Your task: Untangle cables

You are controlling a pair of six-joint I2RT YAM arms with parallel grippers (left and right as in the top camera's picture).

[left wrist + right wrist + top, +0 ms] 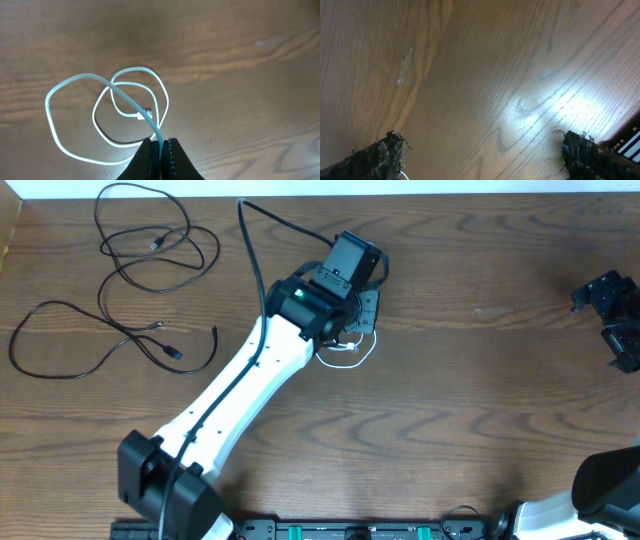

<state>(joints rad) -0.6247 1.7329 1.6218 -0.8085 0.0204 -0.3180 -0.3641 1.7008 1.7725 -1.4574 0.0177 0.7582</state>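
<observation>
Left gripper (161, 146) pinching the white cable (125, 99), right one wide open

Wrist cam shows the jaws clenched on one strand. The rest lies in loose overlapping loops on the wooden table (240, 75), with the small plug (145, 114) inside the coil, so no real long axis. Overhead hides most of that under the arm but shows two black cables (153, 244) sprawled across each other at the far-left corner. Right gripper (485, 150) gapes, holding nothing.
</observation>
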